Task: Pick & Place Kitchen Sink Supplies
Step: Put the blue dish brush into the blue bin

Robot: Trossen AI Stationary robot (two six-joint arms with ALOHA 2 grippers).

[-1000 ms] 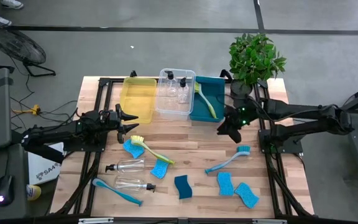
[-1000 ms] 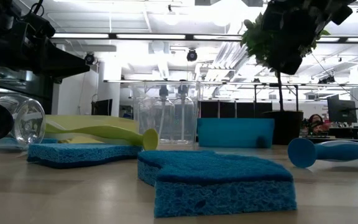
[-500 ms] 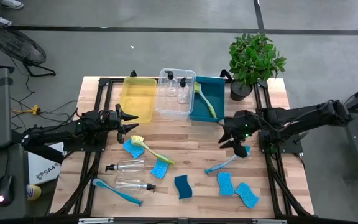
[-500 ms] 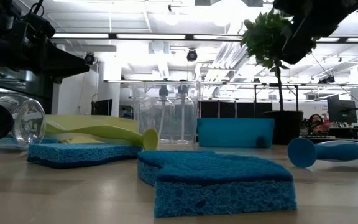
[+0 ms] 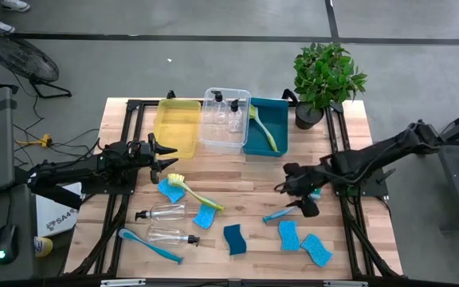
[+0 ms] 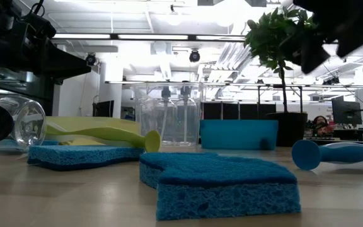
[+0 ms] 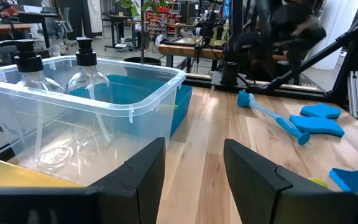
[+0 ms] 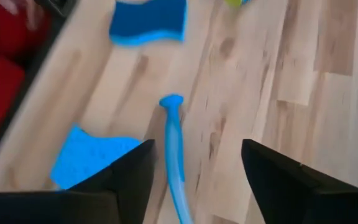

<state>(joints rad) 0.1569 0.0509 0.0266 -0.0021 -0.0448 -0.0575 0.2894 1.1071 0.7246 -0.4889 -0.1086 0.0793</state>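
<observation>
Hovering over the blue dish brush (image 5: pixel 292 209) among blue sponges (image 5: pixel 305 243).
We see our right end effector (image 5: pixel 293 199) spread apart, empty; left end effector (image 7: pixel 194 171) parted, idle.

Wooden plank tabletop (image 5: pixel 237 179). At the far edge, side by side: yellow bin (image 5: pixel 177 126), clear bin (image 5: pixel 224 121), teal bin (image 5: pixel 267 127); potted plant (image 5: pixel 325 78) at the corner. Nearer: five blue sponges (image 5: pixel 234 238), two clear bottles (image 5: pixel 162 213) lying down, yellow-green brush (image 5: pixel 191 190), two blue brushes (image 5: pixel 151 245).
</observation>
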